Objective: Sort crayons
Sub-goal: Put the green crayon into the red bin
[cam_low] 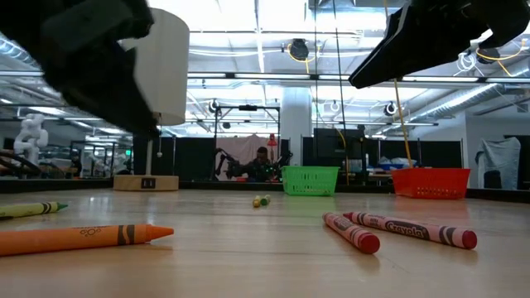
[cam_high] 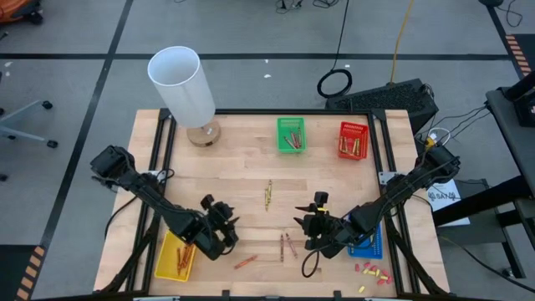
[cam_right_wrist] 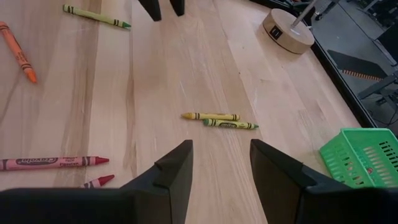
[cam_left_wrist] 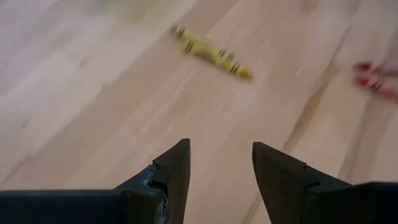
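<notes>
Hovering empty, both grippers, left (cam_left_wrist: pixel 221 165) and right (cam_right_wrist: pixel 221 165), are held part open. Yellow crayons (cam_right_wrist: pixel 219 120) are seen just ahead of the right fingers; light, stiff, roll-prone, best pinched mid-shaft.

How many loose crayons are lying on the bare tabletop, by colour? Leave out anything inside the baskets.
Red crayons: 2
Orange crayons: 1
Yellow to yellow-green crayons: 3
Total: 6 loose crayons
</notes>
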Motion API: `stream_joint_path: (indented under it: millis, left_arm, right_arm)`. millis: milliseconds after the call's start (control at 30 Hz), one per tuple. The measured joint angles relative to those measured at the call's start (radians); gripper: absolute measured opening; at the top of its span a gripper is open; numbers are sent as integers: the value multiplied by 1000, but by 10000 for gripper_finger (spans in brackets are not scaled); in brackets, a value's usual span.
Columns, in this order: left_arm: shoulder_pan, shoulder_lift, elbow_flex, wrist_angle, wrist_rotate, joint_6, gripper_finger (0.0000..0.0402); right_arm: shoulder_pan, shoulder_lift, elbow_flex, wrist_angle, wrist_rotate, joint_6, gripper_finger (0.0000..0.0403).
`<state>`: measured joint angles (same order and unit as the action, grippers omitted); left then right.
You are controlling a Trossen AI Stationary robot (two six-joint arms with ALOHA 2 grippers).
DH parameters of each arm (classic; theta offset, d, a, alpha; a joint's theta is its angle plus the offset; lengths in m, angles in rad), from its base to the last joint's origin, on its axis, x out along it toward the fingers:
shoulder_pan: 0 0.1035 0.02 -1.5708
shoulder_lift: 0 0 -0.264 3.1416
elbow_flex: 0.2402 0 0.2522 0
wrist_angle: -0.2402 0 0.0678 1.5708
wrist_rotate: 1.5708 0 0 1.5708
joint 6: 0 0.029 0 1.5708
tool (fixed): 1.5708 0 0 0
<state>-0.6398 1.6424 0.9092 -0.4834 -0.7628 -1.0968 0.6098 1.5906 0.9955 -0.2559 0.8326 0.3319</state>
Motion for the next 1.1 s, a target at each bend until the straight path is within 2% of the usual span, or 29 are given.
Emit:
stream_joint_path:
  millis: [267, 500, 633, 733, 900, 1100]
  left_arm:
    - [99, 13, 0, 247, -74, 256, 171]
    - [177, 88, 0, 420, -79, 360, 171]
    - [205, 133, 0, 470, -42, 379, 171]
    - [215, 158, 0, 465, 1, 378, 171]
    - [198, 145, 0, 346, 148, 336, 171]
    - [84, 86, 27, 182, 160, 183, 171]
  right_arm:
    - [-2, 0, 0, 1, 0, 0, 144]
    - [-2, 0, 0, 1, 0, 0, 144]
    - [-2, 0, 0, 4, 0, 0, 144]
    - [-5, 0, 0, 5, 0, 0, 144]
    - [-8, 0, 0, 5, 0, 13, 144]
    - [-8, 0, 0, 2, 0, 12, 144]
